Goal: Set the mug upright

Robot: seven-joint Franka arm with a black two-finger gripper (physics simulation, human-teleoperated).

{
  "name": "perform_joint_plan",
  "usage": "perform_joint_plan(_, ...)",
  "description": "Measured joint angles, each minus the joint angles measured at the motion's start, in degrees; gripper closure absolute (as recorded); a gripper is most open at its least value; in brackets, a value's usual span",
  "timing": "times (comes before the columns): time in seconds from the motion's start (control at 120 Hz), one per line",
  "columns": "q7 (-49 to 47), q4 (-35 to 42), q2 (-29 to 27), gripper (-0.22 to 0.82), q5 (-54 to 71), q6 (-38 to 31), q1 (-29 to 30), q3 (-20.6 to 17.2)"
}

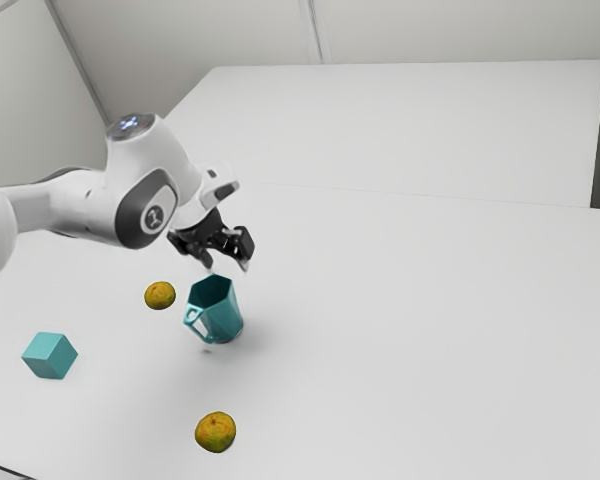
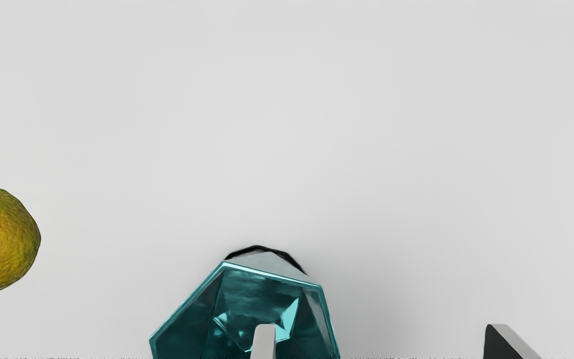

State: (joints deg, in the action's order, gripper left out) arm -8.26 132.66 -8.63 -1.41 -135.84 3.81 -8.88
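Leftmost in the exterior view, my white arm (image 1: pixel 80 205) reaches in over the white table (image 1: pixel 430 330), and below it a teal cube (image 1: pixel 50 356) rests on the tabletop. Next comes one greenish-orange mandarin (image 1: pixel 160 295), near the mug but apart from it. The teal, faceted mug (image 1: pixel 225 315) stands on the table with its mouth up, its handle (image 1: pixel 193 321) facing the exterior view's left and the near side. A second mandarin (image 1: pixel 216 432) sits nearer the camera, well apart from the mug. Just above the mug's mouth hangs my gripper (image 1: pixel 227 266), its fingers spread wide with nothing held. In the wrist view one fingertip (image 2: pixel 264 339) overlaps the mug's mouth, and the other is out past its rim, over bare tabletop.
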Motion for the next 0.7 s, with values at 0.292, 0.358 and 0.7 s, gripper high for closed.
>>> perform_joint_plan(0.292,-0.2,-15.2,1.9,0.06,-0.5,15.6,0.1,-0.1)
perform_joint_plan(0.358,-0.2,-19.3,3.1,0.05,-0.5,20.1,0.2,-0.1)
perform_joint_plan(0.7,-0.5,-36.6,7.9,0.03,-0.2,39.3,0.6,0.0)
